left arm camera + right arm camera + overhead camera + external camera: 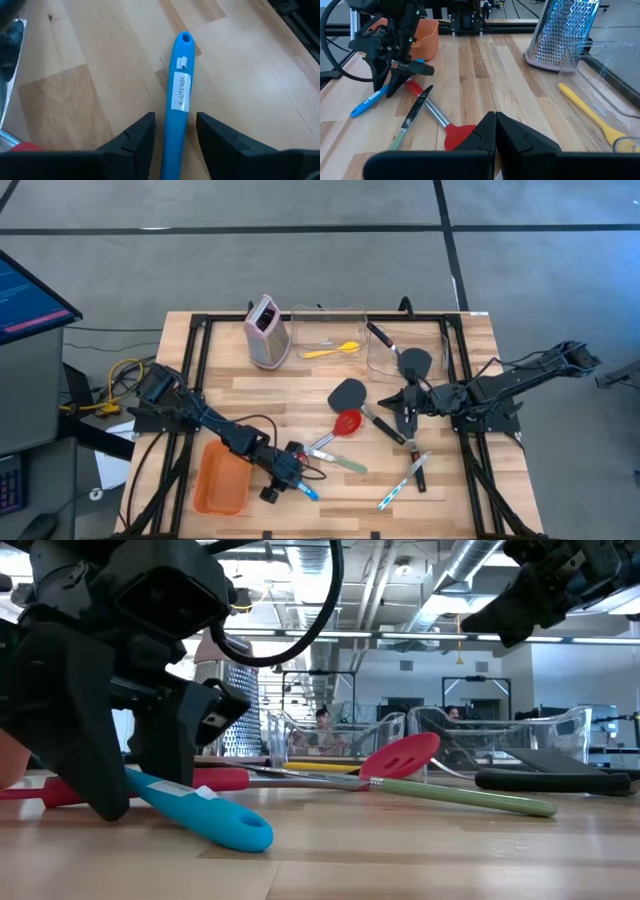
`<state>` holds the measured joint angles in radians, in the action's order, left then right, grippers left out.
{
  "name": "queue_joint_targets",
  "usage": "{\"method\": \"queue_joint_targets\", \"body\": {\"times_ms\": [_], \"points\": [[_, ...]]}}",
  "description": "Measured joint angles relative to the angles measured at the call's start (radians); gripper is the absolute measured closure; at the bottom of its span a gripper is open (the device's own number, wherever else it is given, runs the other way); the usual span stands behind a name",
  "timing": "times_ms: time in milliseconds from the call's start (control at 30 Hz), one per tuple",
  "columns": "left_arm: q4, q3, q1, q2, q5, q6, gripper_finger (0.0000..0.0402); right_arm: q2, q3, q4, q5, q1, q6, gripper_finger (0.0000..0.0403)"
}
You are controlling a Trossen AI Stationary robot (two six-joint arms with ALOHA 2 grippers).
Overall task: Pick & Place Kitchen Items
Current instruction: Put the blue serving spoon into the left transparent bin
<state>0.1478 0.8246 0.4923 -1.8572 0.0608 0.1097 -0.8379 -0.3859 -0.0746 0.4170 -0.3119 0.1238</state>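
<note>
Item: blue tool (177, 105), lying flat near the table's front edge, just right of the orange tray (220, 480).

Handling: judged light and stiff; smooth, rounded handle with paper label, likely to roll or slip. Best taken across the handle's middle, below the label.

Left gripper (175, 137): fingers spread, straddling the handle, one each side; contact cannot be told.

Next out: red spoon (346, 422) and green tool (465, 798), crossed at mid-table.

Right gripper (496, 131): pressed together, empty, hovering near the black spatulas (347, 393).

Far: yellow spoon (331, 350) in a clear bin (300, 315).

Hidden: blue tool's working end, under the left gripper.
</note>
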Motion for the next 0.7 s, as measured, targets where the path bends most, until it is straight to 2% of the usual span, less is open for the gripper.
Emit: {"method": "queue_joint_targets", "body": {"times_ms": [433, 567, 700], "points": [[-0.008, -0.003, 0.0, 0.021, -0.003, 0.108, 0.0381, 0.0, 0.0, 0.011, 0.0, 0.0, 0.0, 0.0401], [-0.052, -0.011, 0.001, 0.084, 0.008, 0.196, 0.0392, 0.0, 0.0, 0.011, 0.0, 0.0, 0.0, 0.0401], [-0.018, -0.006, 0.001, 0.198, 0.008, 0.229, 0.0392, 0.0, 0.0, 0.011, 0.0, 0.0, -0.002, 0.0401]]}}
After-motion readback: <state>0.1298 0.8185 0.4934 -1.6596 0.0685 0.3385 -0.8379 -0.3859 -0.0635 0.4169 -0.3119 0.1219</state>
